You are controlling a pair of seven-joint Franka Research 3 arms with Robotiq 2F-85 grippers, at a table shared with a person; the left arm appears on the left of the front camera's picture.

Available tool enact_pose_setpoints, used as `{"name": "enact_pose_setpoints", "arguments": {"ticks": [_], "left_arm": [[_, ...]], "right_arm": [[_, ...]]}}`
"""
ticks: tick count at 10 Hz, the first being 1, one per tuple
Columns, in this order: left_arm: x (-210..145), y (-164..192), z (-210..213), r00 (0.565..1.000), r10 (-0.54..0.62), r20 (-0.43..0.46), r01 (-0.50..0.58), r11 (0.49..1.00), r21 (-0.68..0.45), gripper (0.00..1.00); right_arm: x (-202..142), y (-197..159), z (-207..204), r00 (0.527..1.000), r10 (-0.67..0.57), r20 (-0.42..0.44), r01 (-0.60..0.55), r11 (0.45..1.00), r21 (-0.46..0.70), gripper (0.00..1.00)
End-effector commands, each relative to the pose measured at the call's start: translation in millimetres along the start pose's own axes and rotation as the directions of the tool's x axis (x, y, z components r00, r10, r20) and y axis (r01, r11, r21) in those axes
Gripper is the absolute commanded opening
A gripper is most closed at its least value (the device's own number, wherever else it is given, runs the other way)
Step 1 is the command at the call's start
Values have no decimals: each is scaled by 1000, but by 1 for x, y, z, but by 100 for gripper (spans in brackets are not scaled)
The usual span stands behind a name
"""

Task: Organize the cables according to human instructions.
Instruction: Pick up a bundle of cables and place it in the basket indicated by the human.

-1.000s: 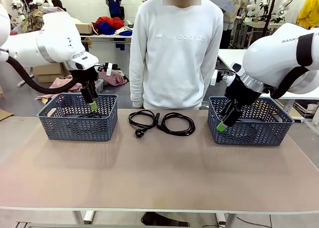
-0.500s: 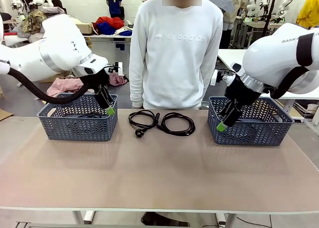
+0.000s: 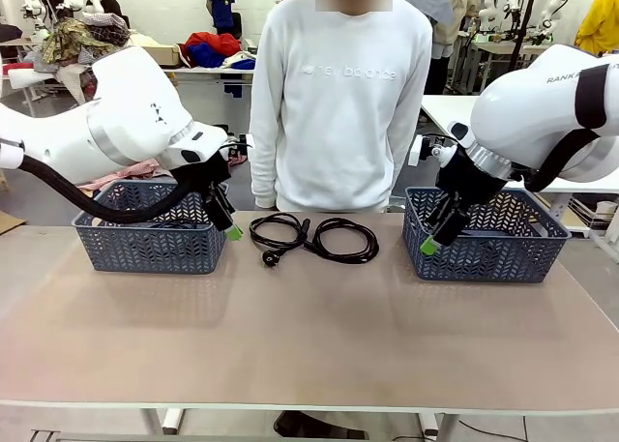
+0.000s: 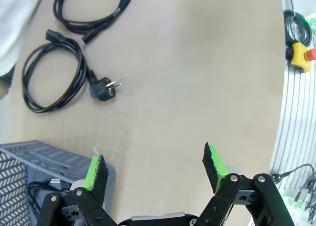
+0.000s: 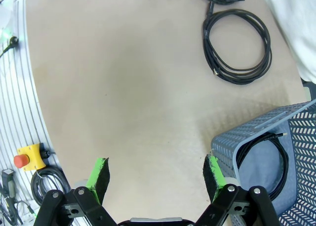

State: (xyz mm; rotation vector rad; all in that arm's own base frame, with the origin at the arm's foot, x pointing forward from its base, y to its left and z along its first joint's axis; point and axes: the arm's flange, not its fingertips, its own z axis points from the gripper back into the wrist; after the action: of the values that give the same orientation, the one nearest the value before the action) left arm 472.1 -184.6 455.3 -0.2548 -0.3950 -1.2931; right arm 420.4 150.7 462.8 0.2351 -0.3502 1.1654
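Observation:
Two cables lie coiled side by side on the table in front of the person: the left coil (image 3: 277, 231) with its plug (image 3: 272, 258) toward me, and the right coil (image 3: 344, 239). My left gripper (image 3: 232, 229) hangs open at the right corner of the left basket (image 3: 145, 253), a short way from the left coil. In its wrist view that coil (image 4: 49, 77) and the other one (image 4: 94, 8) lie ahead of the empty open gripper (image 4: 153, 159). My right gripper (image 3: 430, 244) is open at the left wall of the right basket (image 3: 503, 258). Another cable (image 5: 261, 161) lies in that basket.
The person in a white sweatshirt (image 3: 338, 94) stands at the far edge, between the baskets. Dark cord (image 4: 37, 194) shows inside the left basket. A yellow emergency-stop box (image 5: 27, 157) sits off the table's near side. The wide near half of the tabletop (image 3: 309, 336) is bare.
My left arm has swung right, from above the left basket to its right corner, nearer the coiled cables. The right arm and the cables have not moved.

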Motion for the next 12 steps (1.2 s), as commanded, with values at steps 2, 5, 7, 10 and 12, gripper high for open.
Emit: {"name": "enact_pose_setpoints", "arguments": {"ticks": [2,5,7,10,12], "left_arm": [[0,0,0,1000,0,0,0,1000,0,100],[0,0,0,1000,0,0,0,1000,0,100],[0,0,0,1000,0,0,0,1000,0,100],[0,0,0,1000,0,0,0,1000,0,100],[0,0,0,1000,0,0,0,1000,0,100]], "right_arm": [[0,0,1,1000,-12,-3,12,1000,-6,100],[0,0,1,1000,-12,-3,12,1000,-6,100],[0,0,1,1000,-12,-3,12,1000,-6,100],[0,0,1,1000,-12,-3,12,1000,-6,100],[0,0,1,1000,-12,-3,12,1000,-6,100]]}}
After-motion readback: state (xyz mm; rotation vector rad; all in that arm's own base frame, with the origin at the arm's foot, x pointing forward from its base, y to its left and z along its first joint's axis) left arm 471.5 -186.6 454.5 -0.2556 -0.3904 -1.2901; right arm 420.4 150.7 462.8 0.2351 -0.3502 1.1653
